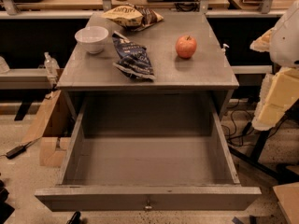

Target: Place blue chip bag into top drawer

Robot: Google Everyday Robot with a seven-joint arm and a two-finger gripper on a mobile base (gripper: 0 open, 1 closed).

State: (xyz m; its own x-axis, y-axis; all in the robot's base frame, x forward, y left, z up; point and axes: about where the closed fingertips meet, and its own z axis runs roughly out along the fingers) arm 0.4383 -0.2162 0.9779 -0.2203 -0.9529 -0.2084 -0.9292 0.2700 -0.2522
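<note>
We are seeing the blue chip bag (133, 57) lying mid-counter (205, 73) between bowl (92, 38) and apple (186, 46), back from the front edge, the top drawer (147, 197) standing pulled wide open below, the gripper (274, 101) hanging beyond the counter's right edge, open and empty.

White rounded arm shell (286, 31), cream blocky claw (274, 101) at right edge.

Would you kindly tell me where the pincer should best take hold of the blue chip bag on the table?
I'd grip the blue chip bag across its raised, crumpled middle, coming from straight above: it lies flat on the table, lengthwise roughly front to back. The pincer is in view at the right edge.
</note>
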